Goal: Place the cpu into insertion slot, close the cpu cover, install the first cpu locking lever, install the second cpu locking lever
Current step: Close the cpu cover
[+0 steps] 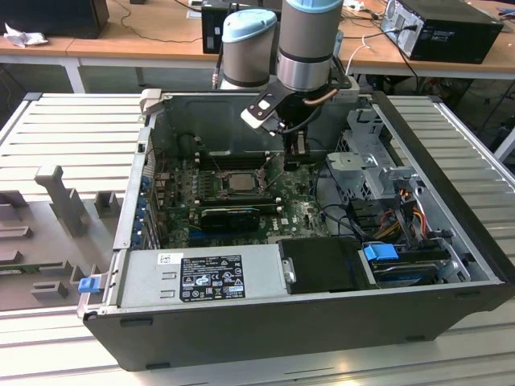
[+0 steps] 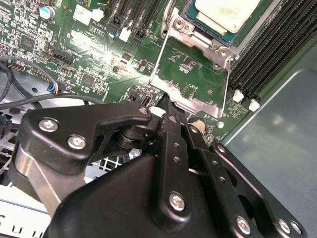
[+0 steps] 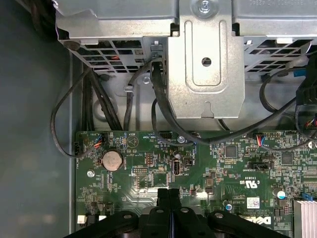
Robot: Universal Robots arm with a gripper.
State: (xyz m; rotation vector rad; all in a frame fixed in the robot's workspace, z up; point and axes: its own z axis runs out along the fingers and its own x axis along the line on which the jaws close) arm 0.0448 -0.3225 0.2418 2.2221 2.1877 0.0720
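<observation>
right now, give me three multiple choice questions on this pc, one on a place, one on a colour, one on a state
1. Where is the cpu?
A. in the slot
B. on the table beside the case
C. on top of the power supply

2. What colour is the board?
A. red
B. green
C. white

3. How is the cover?
A. shut over the cpu
B. open
C. taken off

Answers: 1 A, the chip lies inside the slot's rim. 2 B, green shows in both wrist views. 3 B, the frame lies swung off the cpu, with board showing through its cut-out.
</observation>
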